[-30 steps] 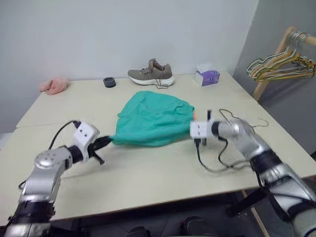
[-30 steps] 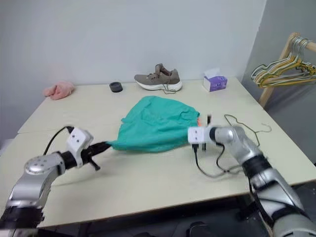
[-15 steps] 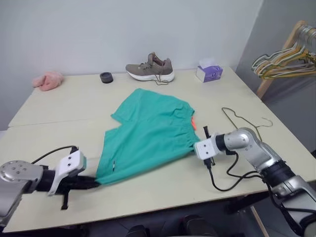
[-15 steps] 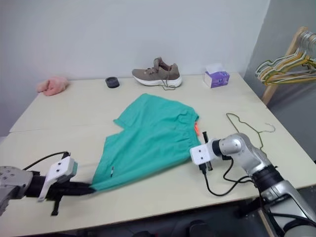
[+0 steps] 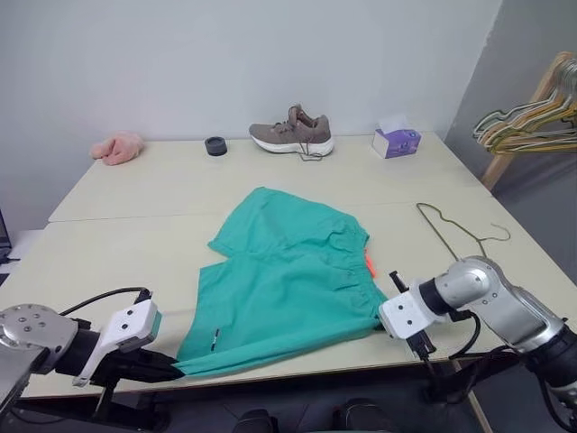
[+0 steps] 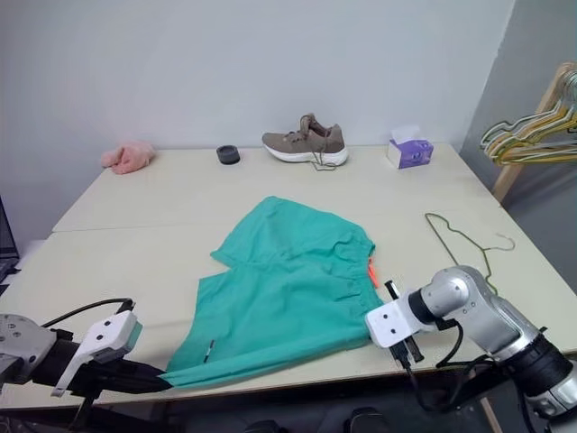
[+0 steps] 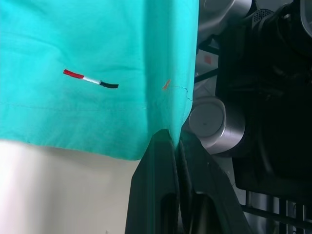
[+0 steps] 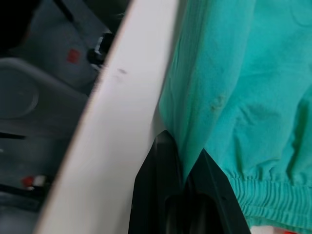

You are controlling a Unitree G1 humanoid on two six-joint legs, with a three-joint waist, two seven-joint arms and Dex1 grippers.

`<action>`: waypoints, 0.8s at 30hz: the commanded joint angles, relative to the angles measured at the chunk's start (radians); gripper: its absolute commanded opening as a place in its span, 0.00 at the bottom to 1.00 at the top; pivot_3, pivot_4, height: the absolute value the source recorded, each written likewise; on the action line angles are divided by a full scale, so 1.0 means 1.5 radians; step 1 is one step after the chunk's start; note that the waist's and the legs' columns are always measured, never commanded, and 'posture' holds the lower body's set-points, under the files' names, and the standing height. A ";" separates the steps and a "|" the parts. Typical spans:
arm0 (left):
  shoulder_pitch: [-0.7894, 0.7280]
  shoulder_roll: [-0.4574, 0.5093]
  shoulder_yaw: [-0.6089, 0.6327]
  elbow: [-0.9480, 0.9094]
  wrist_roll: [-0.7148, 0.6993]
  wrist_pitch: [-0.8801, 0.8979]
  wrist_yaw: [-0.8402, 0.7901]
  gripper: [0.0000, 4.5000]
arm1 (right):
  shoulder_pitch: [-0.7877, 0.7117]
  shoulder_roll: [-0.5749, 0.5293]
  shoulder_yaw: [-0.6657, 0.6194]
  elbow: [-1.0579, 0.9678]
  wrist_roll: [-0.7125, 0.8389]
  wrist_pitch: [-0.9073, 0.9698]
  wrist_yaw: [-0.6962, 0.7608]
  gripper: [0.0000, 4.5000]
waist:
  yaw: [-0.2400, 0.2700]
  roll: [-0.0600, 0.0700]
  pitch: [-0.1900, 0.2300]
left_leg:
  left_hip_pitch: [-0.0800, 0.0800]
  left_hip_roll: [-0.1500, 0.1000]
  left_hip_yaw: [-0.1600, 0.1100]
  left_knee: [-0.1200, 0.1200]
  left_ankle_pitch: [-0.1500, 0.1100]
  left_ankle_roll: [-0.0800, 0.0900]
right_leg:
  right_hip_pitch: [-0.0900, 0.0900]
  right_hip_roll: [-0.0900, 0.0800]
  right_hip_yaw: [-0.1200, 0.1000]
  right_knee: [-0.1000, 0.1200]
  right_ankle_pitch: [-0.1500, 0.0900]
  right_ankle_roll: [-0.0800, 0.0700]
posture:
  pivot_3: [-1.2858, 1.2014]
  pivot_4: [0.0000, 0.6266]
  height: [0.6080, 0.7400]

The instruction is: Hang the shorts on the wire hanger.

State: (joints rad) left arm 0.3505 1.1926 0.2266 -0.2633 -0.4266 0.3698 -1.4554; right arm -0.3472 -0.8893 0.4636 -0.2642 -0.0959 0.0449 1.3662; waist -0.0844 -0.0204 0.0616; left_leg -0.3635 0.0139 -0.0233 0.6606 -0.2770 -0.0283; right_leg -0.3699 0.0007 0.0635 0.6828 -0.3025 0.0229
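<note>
1. left gripper (image 7: 176, 146) pinches the hem corner of the shorts (image 5: 293, 280); right gripper (image 8: 183, 180) is clamped on the waistband edge.
2. step in hand: spreading the shorts flat at the table's (image 5: 135, 207) near edge. next, likely release and fetch the wire hanger (image 5: 455, 232), lying just beside.
3. shorts look teal, limp, lightly creased, with an orange drawstring.

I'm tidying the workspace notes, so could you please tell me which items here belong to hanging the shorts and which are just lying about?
Belongs to the job:
- the shorts, pinched at a hem corner by the left claw and at the waistband corner by the right claw
- the wire hanger, lying on the table

Just lying about:
- shoe
- tissue box
- pink cloth
- small black ring
- bunched hangers
</note>
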 commanded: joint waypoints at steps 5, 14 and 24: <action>0.063 0.005 0.014 -0.037 -0.005 0.007 -0.027 0.00 | 0.000 -0.020 -0.012 -0.032 0.007 0.040 0.025 0.05 | -0.004 0.000 0.000 | 0.000 0.000 0.002 0.000 0.000 0.000 | 0.000 0.000 0.001 0.000 0.000 0.000 | 0.48 0.00 1.00; 0.098 -0.020 0.066 -0.093 -0.037 0.067 0.003 0.49 | 0.022 -0.015 -0.076 -0.108 0.192 0.148 0.061 0.69 | -0.001 -0.001 0.000 | 0.000 0.000 0.000 0.000 0.000 0.000 | 0.000 0.000 0.000 0.000 0.000 0.000 | 0.49 0.00 1.00; -0.112 -0.151 0.110 -0.116 -0.204 0.195 0.179 0.83 | 0.052 0.148 -0.319 -0.074 0.321 0.343 -0.272 1.00 | 0.004 -0.003 -0.002 | 0.000 0.000 -0.001 0.001 0.000 0.000 | 0.001 0.000 0.001 0.000 0.002 0.002 | 0.49 0.00 1.00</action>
State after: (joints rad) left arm 0.2387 0.9784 0.3783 -0.4293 -0.6891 0.6297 -1.2561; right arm -0.2658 -0.6666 0.0626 -0.3964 0.3856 0.5382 1.0463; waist -0.0792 -0.0254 0.0586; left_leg -0.3635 0.0131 -0.0242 0.6625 -0.2771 -0.0278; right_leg -0.3684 0.0007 0.0647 0.6828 -0.3000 0.0268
